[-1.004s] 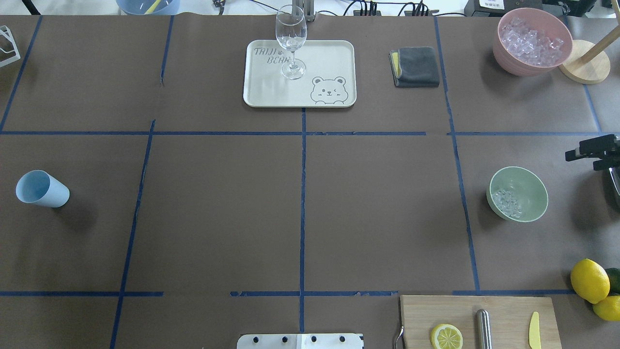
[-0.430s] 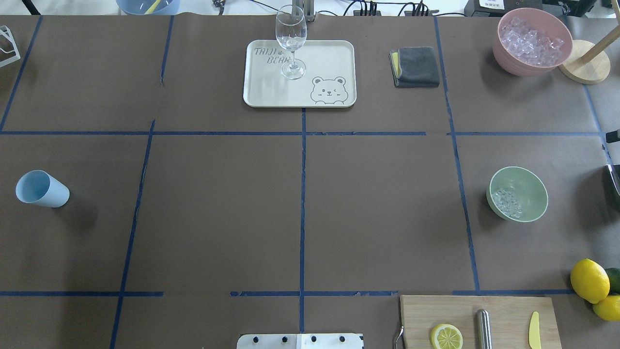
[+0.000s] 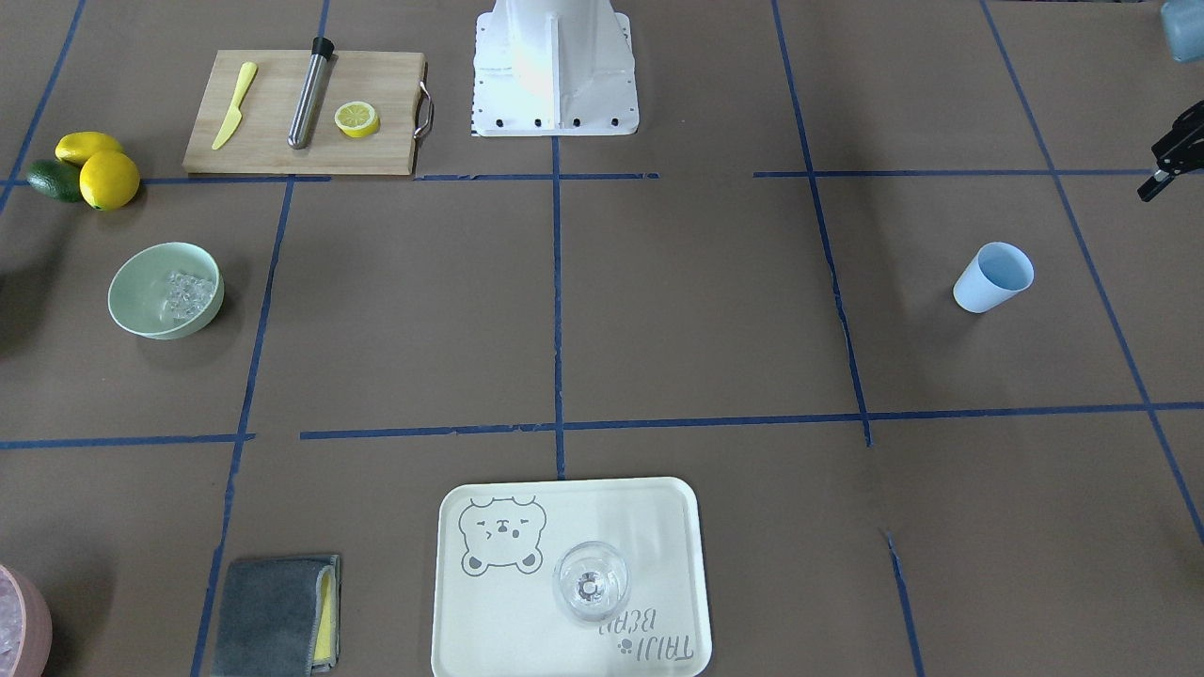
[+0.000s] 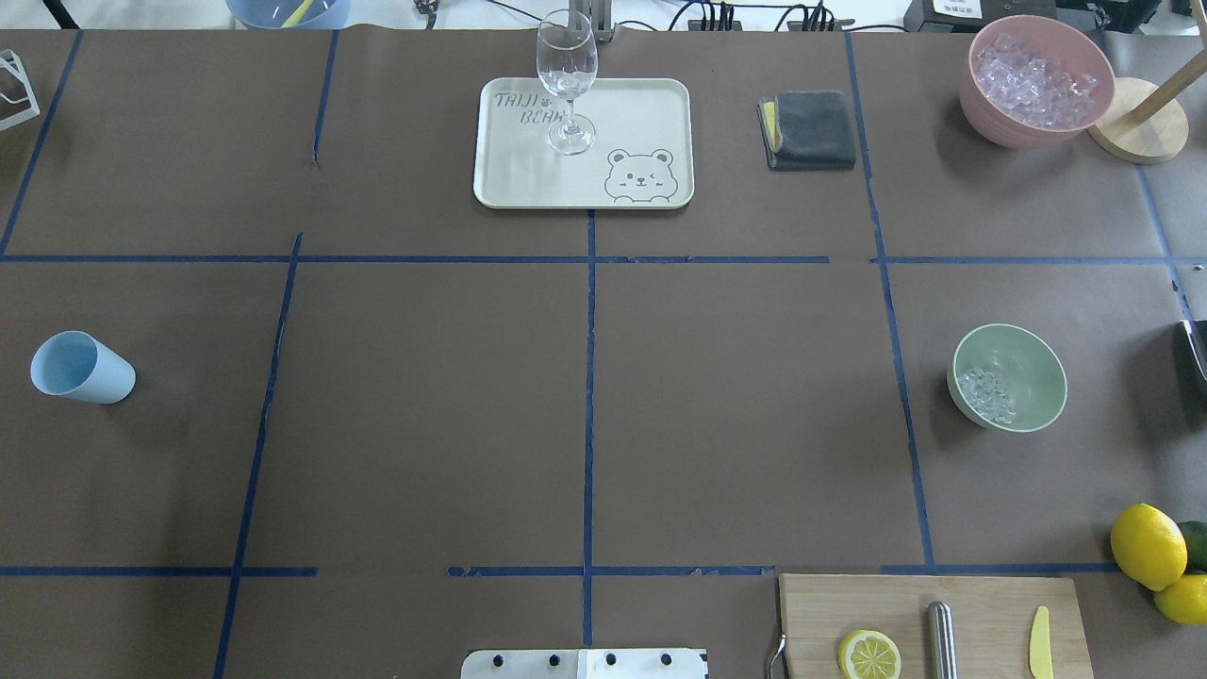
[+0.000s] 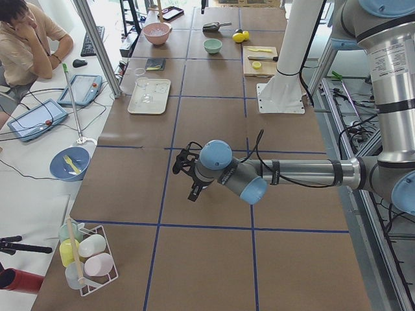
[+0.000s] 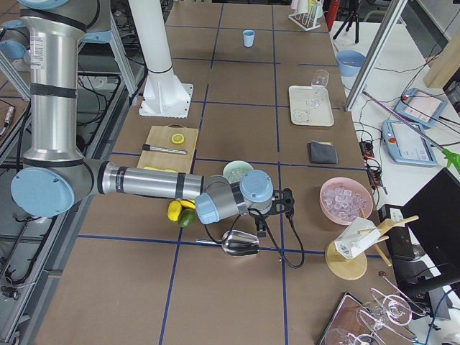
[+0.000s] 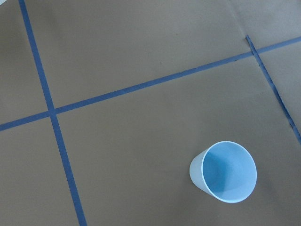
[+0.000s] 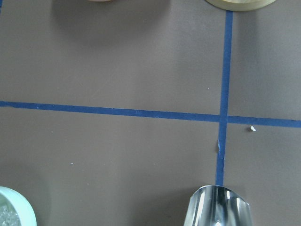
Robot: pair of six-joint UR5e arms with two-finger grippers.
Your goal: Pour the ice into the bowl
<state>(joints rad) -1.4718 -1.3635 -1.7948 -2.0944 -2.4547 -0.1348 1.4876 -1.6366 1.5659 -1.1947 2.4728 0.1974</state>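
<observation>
The pale mint-green bowl [image 4: 1028, 363] stands at the table's right and holds a small heap of clear ice [image 4: 985, 392]. It also shows in the front view [image 3: 141, 291] with the ice [image 3: 187, 293]. A metal scoop [image 6: 241, 244] lies on the table beside the bowl, and its mouth shows in the right wrist view [image 8: 220, 207]. My right gripper [image 6: 284, 205] hovers past the scoop and apart from it; it is open. My left gripper [image 3: 1169, 160] is off to the side above the light blue cup [image 7: 225, 172]; it is open.
A pink bowl [image 4: 981, 94] full of ice stands at the back right beside a wooden stand [image 4: 1136, 132]. A tray [image 4: 651, 104] with a wine glass [image 4: 567, 80], a folded grey cloth [image 4: 809, 129], lemons [image 4: 1148, 545] and a cutting board [image 4: 981, 604] are around.
My right gripper has drawn back to the right and left the overhead view. The scoop at the right edge, the bowl and the ice have not moved.
</observation>
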